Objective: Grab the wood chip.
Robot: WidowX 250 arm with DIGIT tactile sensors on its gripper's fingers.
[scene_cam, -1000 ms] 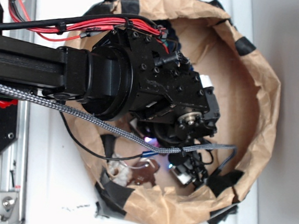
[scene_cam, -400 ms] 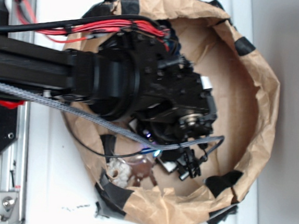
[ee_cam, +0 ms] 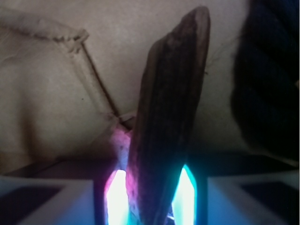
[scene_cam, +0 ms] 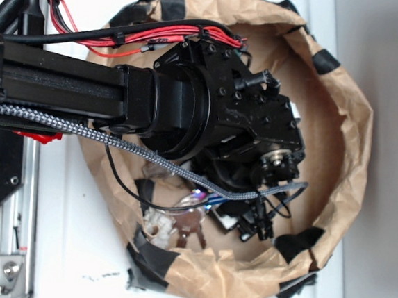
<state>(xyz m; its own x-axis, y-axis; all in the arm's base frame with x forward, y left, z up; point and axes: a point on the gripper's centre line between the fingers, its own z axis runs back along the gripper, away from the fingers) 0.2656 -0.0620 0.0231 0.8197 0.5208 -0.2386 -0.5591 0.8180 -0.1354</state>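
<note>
Here the gripper (ee_cam: pixel 150 206) is clamping the wood chip (ee_cam: pixel 168 122) between its two glowing fingers (ee_cam: pixel 117 197), the dark sliver sticking up toward one o'clock in the wrist view, above the brown paper (scene_cam: pixel 347 134) lining the bin.

A crumpled brown paper basin (scene_cam: pixel 351 127), patched with strips of black tape (scene_cam: pixel 295 241) along its rim, sits on a white table (scene_cam: pixel 71 249). Inside it, near the lower rim, lie a brownish object and a whitish one. A metal rail (scene_cam: pixel 21 231) runs left of the basin
</note>
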